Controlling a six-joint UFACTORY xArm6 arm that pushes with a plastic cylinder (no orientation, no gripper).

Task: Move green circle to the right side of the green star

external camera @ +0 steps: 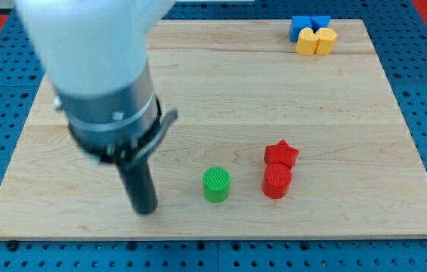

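Note:
The green circle [216, 184] is a short green cylinder near the bottom middle of the wooden board [221, 91]. My tip [146, 209] is the lower end of the dark rod and rests on the board to the left of the green circle, about a block's width and a half away, not touching it. No green star shows; the arm's large blurred body covers the upper left of the board and may hide it.
A red star [281, 154] sits just above a red cylinder [276, 181], right of the green circle. Two blue blocks [308, 25] and two yellow blocks [316, 41] cluster at the top right corner.

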